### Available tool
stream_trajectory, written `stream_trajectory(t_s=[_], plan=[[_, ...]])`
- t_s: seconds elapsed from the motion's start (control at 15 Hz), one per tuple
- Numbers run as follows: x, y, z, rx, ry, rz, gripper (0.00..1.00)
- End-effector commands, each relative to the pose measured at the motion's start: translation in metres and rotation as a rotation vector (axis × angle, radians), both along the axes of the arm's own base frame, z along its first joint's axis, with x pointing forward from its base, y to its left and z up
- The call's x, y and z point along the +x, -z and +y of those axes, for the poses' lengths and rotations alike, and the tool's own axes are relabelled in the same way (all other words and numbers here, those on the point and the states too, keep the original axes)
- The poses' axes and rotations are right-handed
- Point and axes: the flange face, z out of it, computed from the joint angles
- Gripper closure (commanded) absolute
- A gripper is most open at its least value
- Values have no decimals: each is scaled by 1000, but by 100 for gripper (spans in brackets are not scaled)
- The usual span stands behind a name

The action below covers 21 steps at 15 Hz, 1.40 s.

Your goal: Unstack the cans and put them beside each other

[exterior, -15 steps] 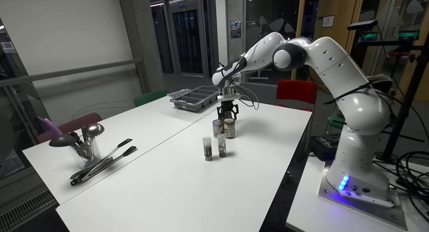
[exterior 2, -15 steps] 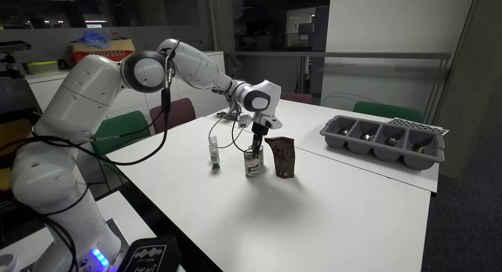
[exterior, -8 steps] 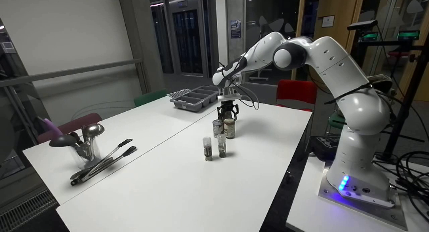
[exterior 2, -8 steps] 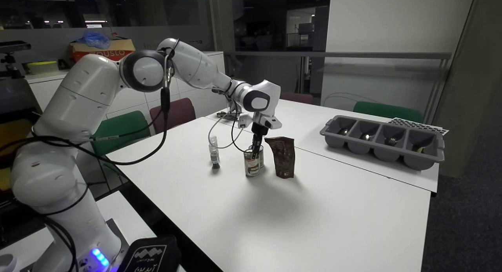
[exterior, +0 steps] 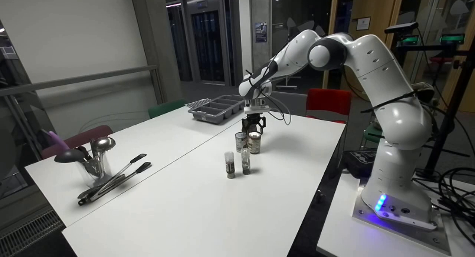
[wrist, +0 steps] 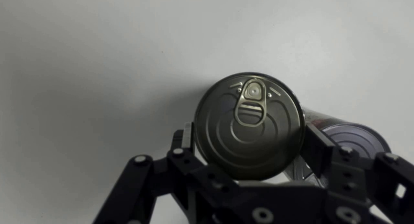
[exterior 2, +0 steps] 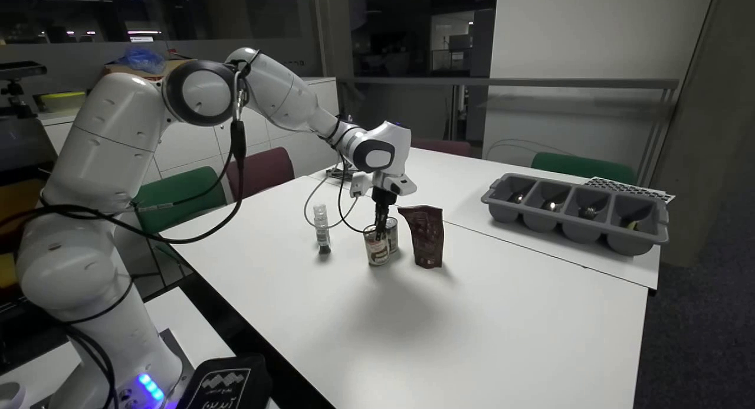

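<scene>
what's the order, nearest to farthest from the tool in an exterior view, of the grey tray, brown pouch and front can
In an exterior view:
1. front can: gripped by the tool
2. brown pouch: close by, on the image's right
3. grey tray: well beyond the pouch, at image far right

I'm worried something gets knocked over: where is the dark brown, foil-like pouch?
In an exterior view, the pouch stands right of the two labelled metal cans and left of the grey four-compartment tray.
</scene>
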Motion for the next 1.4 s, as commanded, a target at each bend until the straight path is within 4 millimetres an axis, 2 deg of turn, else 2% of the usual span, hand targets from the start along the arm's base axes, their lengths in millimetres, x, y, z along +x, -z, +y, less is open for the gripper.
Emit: stream_trajectory(t_s=[0.0,0.4,0.47,0.6,1.0,1.2,1.33], plan=[[-31,-18,9,14,-19,-49,44],[-55,-19,6,24,-7,-49,44],[-57,-20,5,29,-2,-45,5],[-61,-21,2,40,3,-44,0],[-68,-32,-1,67,10,-73,0],[-89,-50,14,66,-17,-83,0],[-114,-62,35,28,-87,-72,0]])
